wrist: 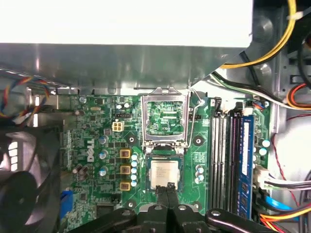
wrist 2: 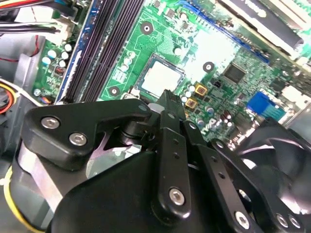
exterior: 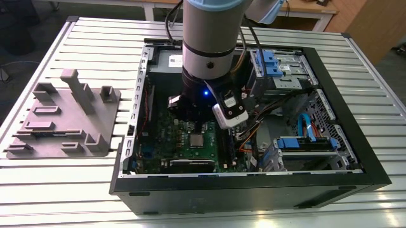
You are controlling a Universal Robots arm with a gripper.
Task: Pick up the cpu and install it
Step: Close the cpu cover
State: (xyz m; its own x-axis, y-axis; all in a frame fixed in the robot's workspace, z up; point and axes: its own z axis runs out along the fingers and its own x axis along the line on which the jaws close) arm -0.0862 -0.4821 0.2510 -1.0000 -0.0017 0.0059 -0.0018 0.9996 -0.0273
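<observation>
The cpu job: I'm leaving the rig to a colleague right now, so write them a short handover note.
Gripper: shut, empty, fingertips just above the edge of the cpu.
Cpu: lying flat in its socket on the motherboard inside the computer case; also seen in the exterior view and second wrist view.
Done: cpu picked and placed in the socket.
Left: the socket's retention frame stands open, not yet closed.

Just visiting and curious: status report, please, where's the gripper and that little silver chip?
Gripper shut, empty, at the cpu's edge. Cpu lies flat in its socket on the motherboard. Socket's retention frame stands open beside it. Nothing in the way.
</observation>
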